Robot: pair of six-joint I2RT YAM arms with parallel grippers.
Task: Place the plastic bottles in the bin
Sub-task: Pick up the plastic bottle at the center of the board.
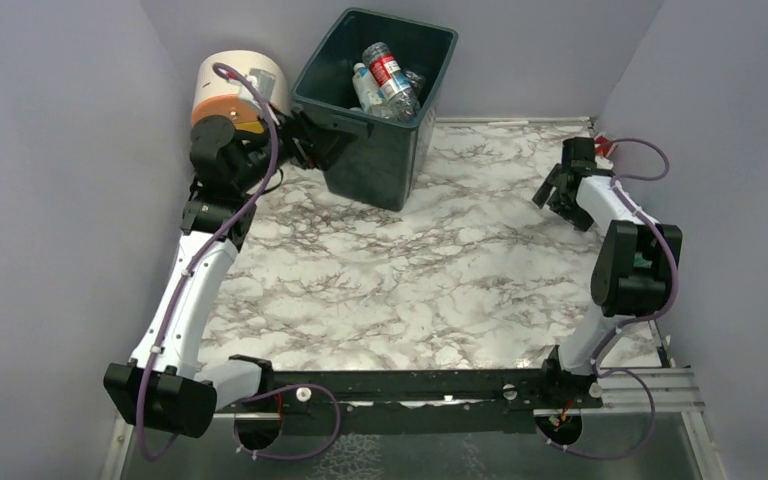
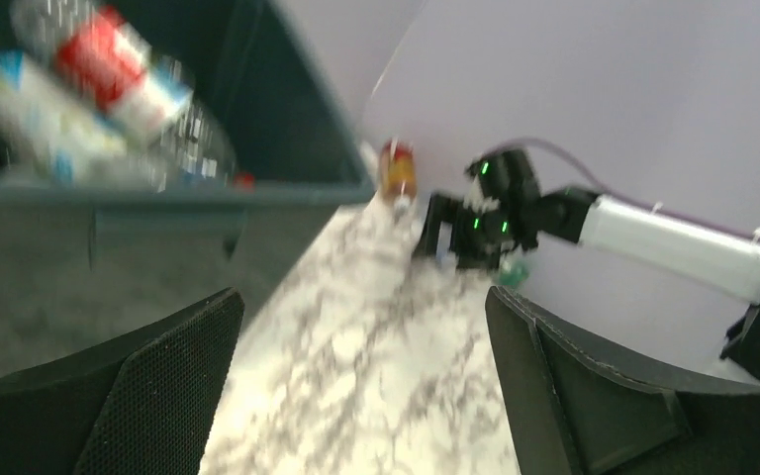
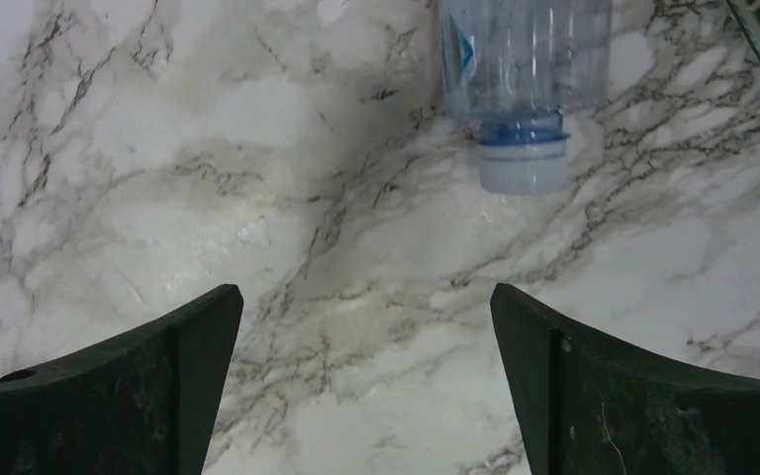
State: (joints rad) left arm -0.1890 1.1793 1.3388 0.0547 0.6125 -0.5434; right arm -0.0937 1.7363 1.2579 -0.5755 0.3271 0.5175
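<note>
Your left tool (image 2: 356,309) and right tool (image 3: 364,299) are gaping empty, bottles (image 1: 388,72) are lying in the bin (image 1: 365,165), and a clear bottle (image 3: 524,69) is waiting on the tabletop (image 1: 410,290).

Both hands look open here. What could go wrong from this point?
The clear plastic bottle lies on its side, off-centre from the open right hand; closing there might miss or roll it. The open left hand is close to the dark green plastic bin; a careless swing could knock it. The small orange bottle by the far wall may be awkward to reach.
</note>
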